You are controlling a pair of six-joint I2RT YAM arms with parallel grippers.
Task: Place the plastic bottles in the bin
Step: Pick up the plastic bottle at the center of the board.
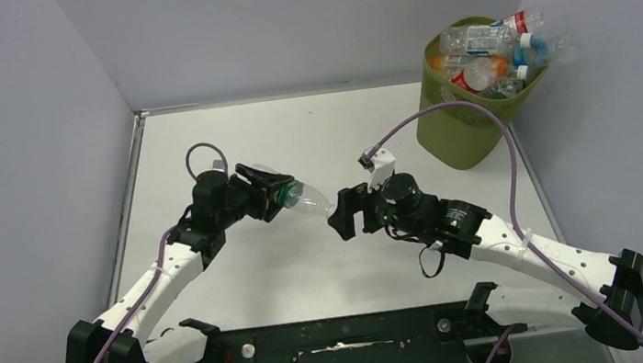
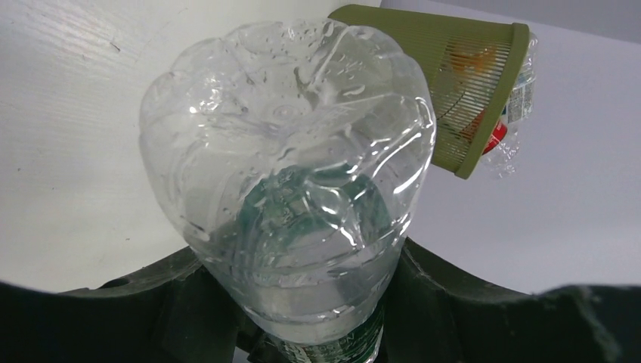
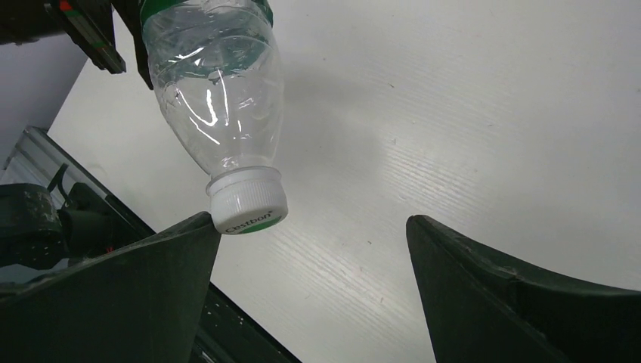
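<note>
Left gripper (image 1: 275,194) clenched on 1 clear green-labelled bottle (image 1: 304,201), held mid-table with its white cap (image 3: 248,200) toward the right gripper (image 1: 339,216), whose jaws stand released and wide.

Risk: the cap sits off-centre beside 1 finger, so a pinch may slip. Bin (image 1: 460,132) is heaped past its rim, so spill-over is likely.

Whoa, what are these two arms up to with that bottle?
The left gripper holds a clear plastic bottle with a green label above the table. Its white cap points at the right gripper, which is open right by the cap. It looks like a handover. The olive-green bin at the far right is heaped with bottles.
</note>
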